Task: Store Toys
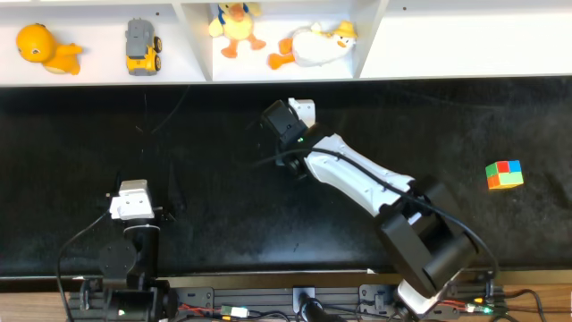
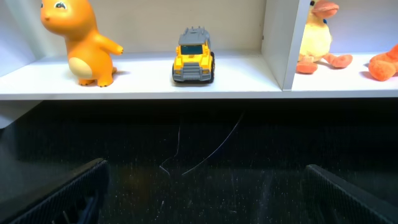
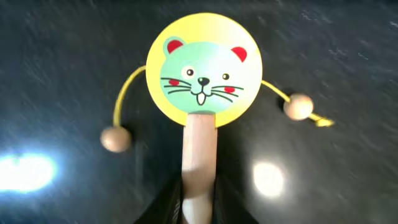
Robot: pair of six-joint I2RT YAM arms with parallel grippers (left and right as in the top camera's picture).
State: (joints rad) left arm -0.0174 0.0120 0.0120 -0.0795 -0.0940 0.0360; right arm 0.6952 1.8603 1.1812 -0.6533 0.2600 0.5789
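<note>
A wooden rattle drum has a yellow rim, a green cat face and two beads on yellow strings. My right gripper is shut on its wooden handle, over the black mat. From above, the right gripper is at the mat's middle, near the shelf. My left gripper stands open and empty, raised over the mat at the left, facing the shelf. A multicoloured cube lies on the mat at the far right.
A white shelf runs along the back. Its left bay holds an orange figure and a yellow truck. The middle bay holds a yellow duck and a white duck.
</note>
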